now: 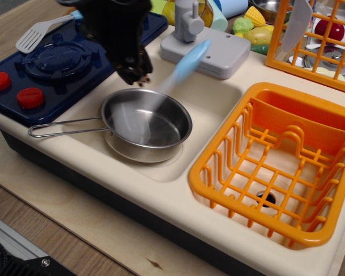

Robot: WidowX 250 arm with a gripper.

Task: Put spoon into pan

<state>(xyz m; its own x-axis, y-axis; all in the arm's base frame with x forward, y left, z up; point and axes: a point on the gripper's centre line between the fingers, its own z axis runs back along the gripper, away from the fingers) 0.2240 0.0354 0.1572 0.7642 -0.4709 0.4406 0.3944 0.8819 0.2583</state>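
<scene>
The steel pan (161, 144) stands in the cream sink basin, its wire handle (63, 127) pointing left. The spoon (187, 60) is motion-blurred: its light-blue handle slants up to the right over the pan's far rim, and its grey bowl end is a smear inside the pan. My black gripper (133, 75) hangs just above the pan's far left rim. The spoon is apart from its fingertips, so the gripper looks open and empty.
A grey slotted spatula (37, 31) lies on the dark blue stove (57, 63) with red knobs (30, 98). A grey faucet block (207, 49) stands behind the sink. An orange dish rack (276, 167) sits at right, with toy food and another orange rack behind.
</scene>
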